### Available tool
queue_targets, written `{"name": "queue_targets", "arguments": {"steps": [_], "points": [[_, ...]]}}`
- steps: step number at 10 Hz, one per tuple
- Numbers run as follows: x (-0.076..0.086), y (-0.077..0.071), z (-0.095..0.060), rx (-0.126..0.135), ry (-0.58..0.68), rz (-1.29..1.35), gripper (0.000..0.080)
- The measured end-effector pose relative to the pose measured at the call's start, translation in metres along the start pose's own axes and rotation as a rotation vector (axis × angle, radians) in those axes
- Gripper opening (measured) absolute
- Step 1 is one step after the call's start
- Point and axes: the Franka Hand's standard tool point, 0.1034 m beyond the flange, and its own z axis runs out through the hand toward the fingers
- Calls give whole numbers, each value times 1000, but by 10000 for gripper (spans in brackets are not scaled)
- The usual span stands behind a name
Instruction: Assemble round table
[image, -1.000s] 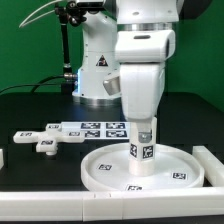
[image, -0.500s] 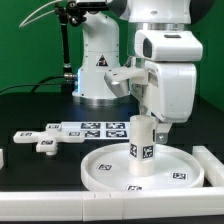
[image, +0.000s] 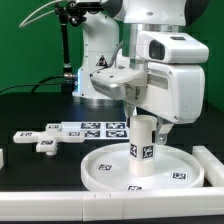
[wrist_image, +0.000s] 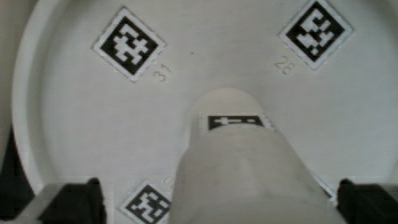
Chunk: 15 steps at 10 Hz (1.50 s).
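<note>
exterior view, leg (image: 141, 146) upright on disc (image: 101, 168), just below parted gripper (image: 147, 114)

Warning triangle (image: 101, 62) on arm base (image: 93, 82), square tags (wrist_image: 132, 43) on disc (wrist_image: 210, 62) (adjacent numerals illegible)

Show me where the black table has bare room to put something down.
Bare black table lies between the white cross-shaped piece and the near edge. Crowded: the white round disc, where the thick white leg stands.
</note>
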Motion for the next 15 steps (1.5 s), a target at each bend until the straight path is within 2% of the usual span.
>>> {"name": "queue_targets", "arguments": {"steps": [2, 4, 9, 15], "points": [[-2, -1, 1, 1, 0, -12, 649], [-2, -2, 1, 2, 1, -5, 404], [-5, -3, 2, 3, 1, 49, 407], [-7, -6, 2, 20, 8, 533, 409]]}}
